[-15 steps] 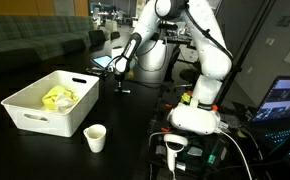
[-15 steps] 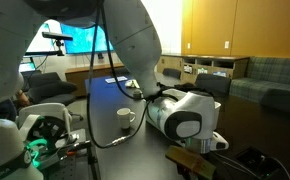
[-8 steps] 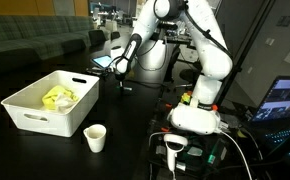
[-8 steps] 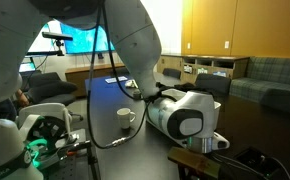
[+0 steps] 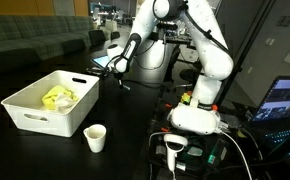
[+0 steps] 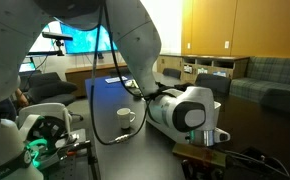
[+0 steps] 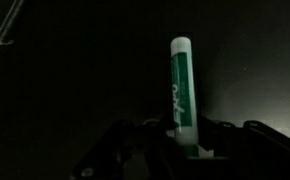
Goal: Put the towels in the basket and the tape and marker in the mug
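At the bottom centre of the wrist view, the jaws are closed on the lower end of the marker point(image 7: 182, 88). Its white barrel with a green label runs straight up the frame against the dark bench point(image 7: 65, 70). The plain white end points to the top of the picture.

In an exterior view, the arm point(image 5: 203, 60) rises from its base right of centre and reaches across to the upper middle. There the jaws hang low over the bench point(image 5: 135, 112), just past the far right corner of the basket point(image 5: 30, 118). The marker is too small to make out in this view.

The basket fills the left of that frame, and a yellow towel point(image 5: 58, 97) lies inside it. The mug point(image 5: 95, 138) stands upright on the bench near the basket's near right corner, well apart from the jaws. A laptop point(image 5: 285, 100) with a lit screen sits at the right edge.

In an exterior view from the opposite side, the mug point(image 6: 126, 119) shows left of centre beside the bulk of the arm. The jaws cannot be made out there.
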Action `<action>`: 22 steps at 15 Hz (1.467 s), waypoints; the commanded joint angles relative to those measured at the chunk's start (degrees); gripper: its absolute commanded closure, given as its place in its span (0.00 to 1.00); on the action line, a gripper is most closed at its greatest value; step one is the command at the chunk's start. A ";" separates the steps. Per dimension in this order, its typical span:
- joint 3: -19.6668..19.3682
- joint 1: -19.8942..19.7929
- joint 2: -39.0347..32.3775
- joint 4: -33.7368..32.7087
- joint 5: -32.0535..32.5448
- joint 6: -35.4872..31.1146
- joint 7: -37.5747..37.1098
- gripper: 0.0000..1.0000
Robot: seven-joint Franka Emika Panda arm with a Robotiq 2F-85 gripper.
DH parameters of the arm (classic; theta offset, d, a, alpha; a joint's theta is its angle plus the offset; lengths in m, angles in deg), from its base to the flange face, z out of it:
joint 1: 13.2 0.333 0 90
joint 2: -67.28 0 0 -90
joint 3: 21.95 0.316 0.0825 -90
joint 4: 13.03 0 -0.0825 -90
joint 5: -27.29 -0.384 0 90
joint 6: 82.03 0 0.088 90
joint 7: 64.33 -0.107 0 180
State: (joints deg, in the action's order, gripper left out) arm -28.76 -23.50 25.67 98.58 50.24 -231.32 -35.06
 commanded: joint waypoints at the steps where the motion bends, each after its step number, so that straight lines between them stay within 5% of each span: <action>1: 2.74 -1.00 1.49 -2.12 -1.34 5.76 3.01 0.90; 10: 10.96 0.59 -0.05 -12.13 -9.23 24.26 9.18 0.90; 16: 11.47 1.21 -0.99 -15.16 -11.65 29.17 10.63 0.92; 17: 10.94 1.04 -1.06 -14.58 -11.65 28.65 10.25 0.86; 18: 10.59 0.98 -1.30 -14.52 -11.70 28.59 9.81 0.62; 20: 9.69 0.39 -1.58 -13.21 -11.33 27.18 9.64 0.60; 22: 8.88 -0.25 -1.45 -11.44 -10.92 25.43 9.42 0.45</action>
State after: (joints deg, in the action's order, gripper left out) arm -18.97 -22.95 24.47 85.90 39.89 -204.02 -26.39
